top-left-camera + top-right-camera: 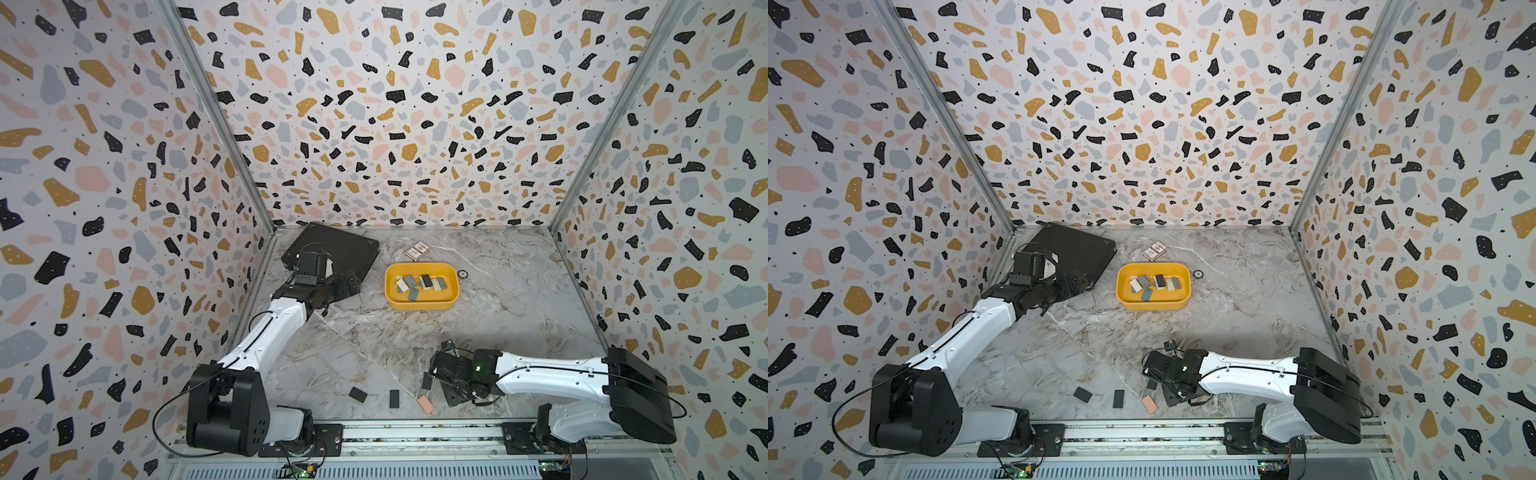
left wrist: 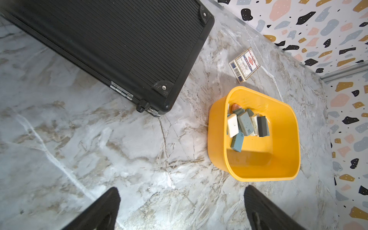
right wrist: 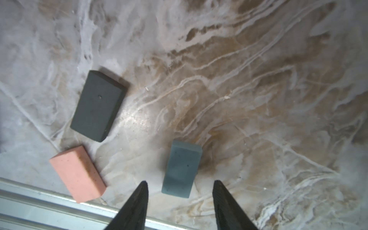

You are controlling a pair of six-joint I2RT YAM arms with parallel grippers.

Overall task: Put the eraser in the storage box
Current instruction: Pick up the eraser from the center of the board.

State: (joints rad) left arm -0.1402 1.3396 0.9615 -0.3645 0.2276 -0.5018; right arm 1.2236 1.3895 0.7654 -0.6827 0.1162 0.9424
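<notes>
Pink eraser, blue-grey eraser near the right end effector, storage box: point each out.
pink eraser [image 3: 77, 174], right wrist view, top face.
blue-grey eraser [image 3: 182, 169], right wrist view, top face.
storage box [image 1: 422, 305], in a top view, near wall.

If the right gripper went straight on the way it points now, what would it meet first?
Probably the blue-grey rectangular eraser, lying flat on the marble-patterned table straight ahead of the right gripper, lined up with the gap between its open jaws. Depth is unclear.

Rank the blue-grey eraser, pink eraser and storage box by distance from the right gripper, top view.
1. blue-grey eraser: at the right gripper, between its open jaws.
2. pink eraser: just beside it, by the front rail.
3. storage box: far off, mid-table toward the back wall.
</notes>
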